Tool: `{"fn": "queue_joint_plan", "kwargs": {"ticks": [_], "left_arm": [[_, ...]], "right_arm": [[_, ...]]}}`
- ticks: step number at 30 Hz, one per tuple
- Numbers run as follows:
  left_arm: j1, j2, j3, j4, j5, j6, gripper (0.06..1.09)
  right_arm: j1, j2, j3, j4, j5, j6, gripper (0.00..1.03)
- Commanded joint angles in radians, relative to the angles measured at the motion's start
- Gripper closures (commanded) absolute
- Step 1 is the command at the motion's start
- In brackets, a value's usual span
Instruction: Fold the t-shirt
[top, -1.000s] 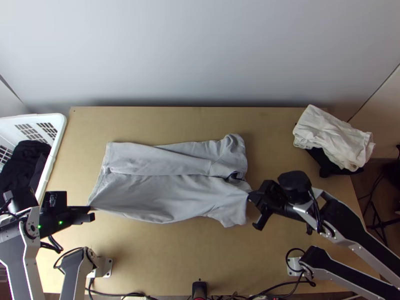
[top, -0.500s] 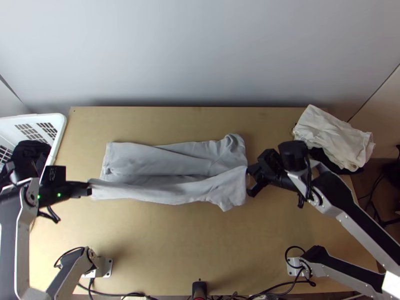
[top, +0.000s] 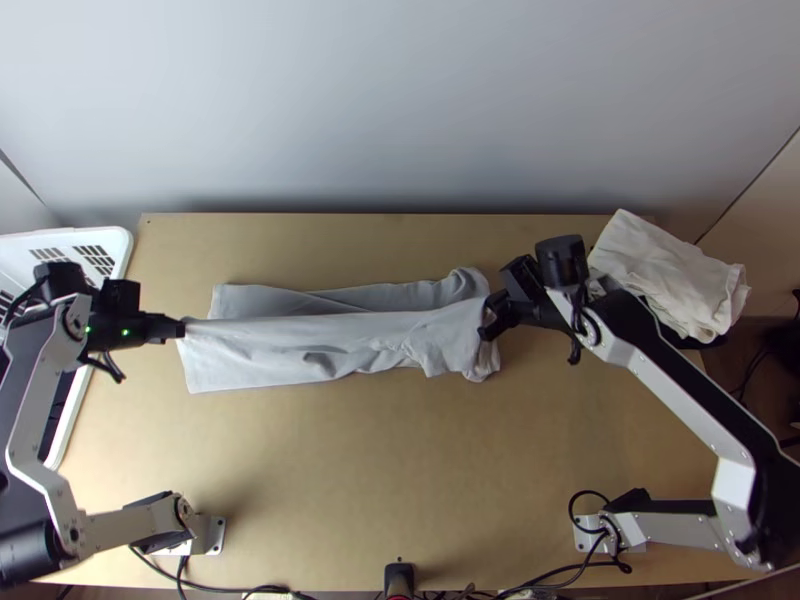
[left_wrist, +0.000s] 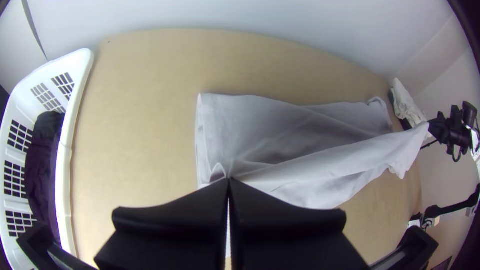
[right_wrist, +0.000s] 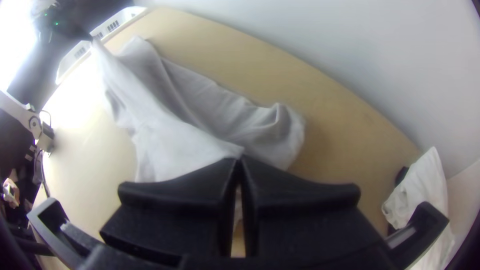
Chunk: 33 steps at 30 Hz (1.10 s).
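top view shows, nearest, a small black device (top: 398, 578) at the near edge of the wooden table (top: 400, 480). farther in lies the grey t-shirt (top: 270, 355), across the middle, its upper layer drawn into a taut line. left gripper (top: 183, 328) has its fingers pressed together on the cloth at the left end; right gripper (top: 488, 318) pinches the right end in same manner. left wrist view adds a small peak of cloth just beside the tips, and dark clothes (left_wrist: 42, 170) inside the white basket (left_wrist: 66, 150). behind the taut line, a lower layer rests on the table; right wrist view shows its bunched corner as a raised fold. at the far right is a folded white cloth (top: 665, 275).
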Motion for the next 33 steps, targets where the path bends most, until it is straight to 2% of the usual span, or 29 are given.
{"fn": "queue_joint_plan", "kwargs": {"ticks": [1, 20, 33], "left_arm": [[-0.031, 0.180, 0.096, 0.062, -0.002, -0.011, 1.05], [-0.113, 0.544, 0.393, 0.091, -0.014, -0.025, 1.05], [-0.142, 0.709, 0.539, 0.089, -0.069, -0.028, 1.05]], "right_arm": [[-0.053, 0.160, 0.081, 0.039, 0.001, -0.005, 1.00], [-0.146, 0.451, 0.296, 0.042, 0.002, -0.009, 1.00], [-0.166, 0.636, 0.426, 0.033, 0.004, -0.024, 1.00]]}}
